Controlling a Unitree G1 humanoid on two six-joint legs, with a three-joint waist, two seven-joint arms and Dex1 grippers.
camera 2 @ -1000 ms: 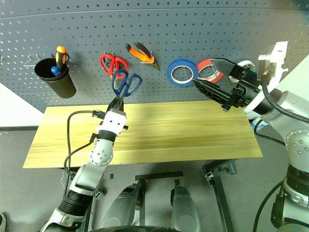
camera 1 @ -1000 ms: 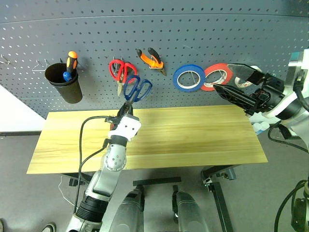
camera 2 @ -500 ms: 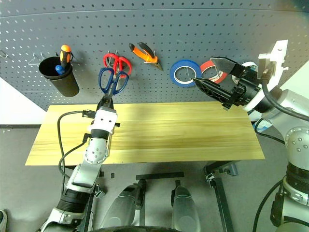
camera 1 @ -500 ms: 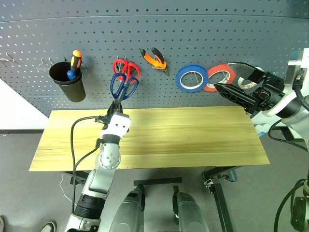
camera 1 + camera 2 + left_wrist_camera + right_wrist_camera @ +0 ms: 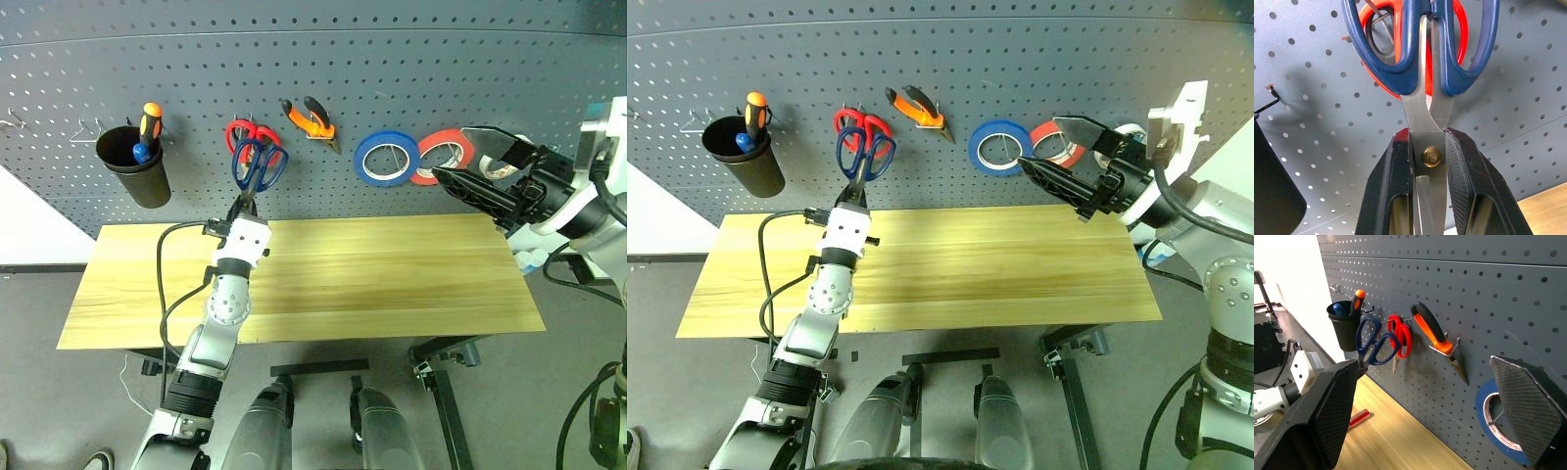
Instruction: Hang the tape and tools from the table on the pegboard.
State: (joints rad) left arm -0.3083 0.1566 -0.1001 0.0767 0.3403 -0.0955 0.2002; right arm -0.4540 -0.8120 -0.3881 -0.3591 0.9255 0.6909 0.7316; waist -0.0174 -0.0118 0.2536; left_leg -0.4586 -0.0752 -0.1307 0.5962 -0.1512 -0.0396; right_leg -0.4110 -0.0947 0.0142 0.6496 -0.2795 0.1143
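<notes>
1. The left gripper (image 5: pixel 1429 161) is pinching the dark blue-handled scissors (image 5: pixel 259 166) by their blades, near the gold screw, with the handles pointing up.

2. The scissors are held up at the pegboard (image 5: pixel 411 78), right in front of the red-handled scissors (image 5: pixel 245 135) that hang there. I cannot tell if a blue loop is over a hook yet. They are not let go, so this step is not done.

3. The orange-and-black pliers (image 5: pixel 312 119) already hang on the pegboard, just beside the red-handled scissors. That part looks done.

4. The blue tape roll (image 5: pixel 385 159) and the red tape roll (image 5: pixel 441 157) hang near each other on the board too.

5. A whitish tape roll (image 5: pixel 1125 137) shows behind the right gripper (image 5: pixel 1050 147). I cannot tell if it sits on a hook.

6. The right gripper's two fingers are spread wide apart and hold nothing. It hangs in the air in front of the red tape roll.

7. A slim red utility knife lies on the table (image 5: pixel 392 284), seen from the right wrist. It looks like the one tool left to hang.

8. A black cup (image 5: pixel 133 171) on the board holds an orange-and-black screwdriver (image 5: pixel 146 122).

9. So the job looks over halfway done: the scissors need a hook, then the red utility knife.
</notes>
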